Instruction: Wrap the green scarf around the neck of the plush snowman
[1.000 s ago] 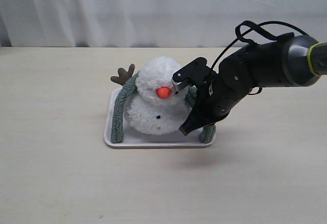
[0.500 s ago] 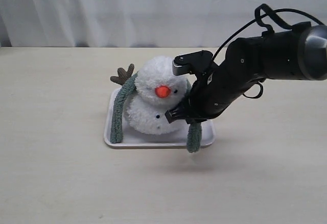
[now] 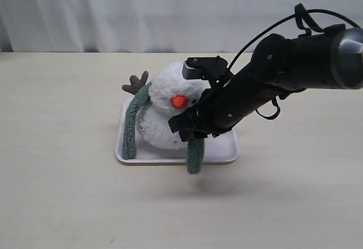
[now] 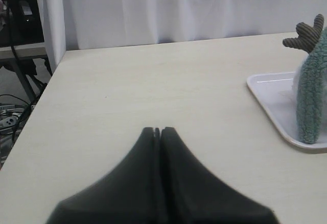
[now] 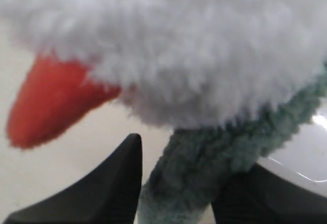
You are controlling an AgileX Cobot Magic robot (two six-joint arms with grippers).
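Note:
The plush snowman point(image 3: 161, 93) sits on a white tray point(image 3: 222, 153), its orange nose point(image 3: 179, 101) facing front. The green scarf point(image 3: 131, 125) runs behind its neck, and one end hangs down on the left of the snowman onto the tray. My right gripper point(image 3: 187, 129) is in front of the snowman's body, just under the nose, opening around the scarf's other end, which dangles past the tray's front edge. In the right wrist view the scarf point(image 5: 204, 175) fills the gap between the fingers, below the white fur point(image 5: 179, 45). My left gripper point(image 4: 157, 130) is shut on nothing, well clear of the tray point(image 4: 271, 101).
A brown twig arm point(image 3: 136, 83) sticks up behind the snowman on the left. A white curtain hangs behind the beige table point(image 3: 68, 203). In the left wrist view the table's edge point(image 4: 48, 81) shows, with cables and furniture beyond it.
My right gripper has swept left from the tray's right side across the snowman's front, carrying the scarf's right end with it to a spot under the nose.

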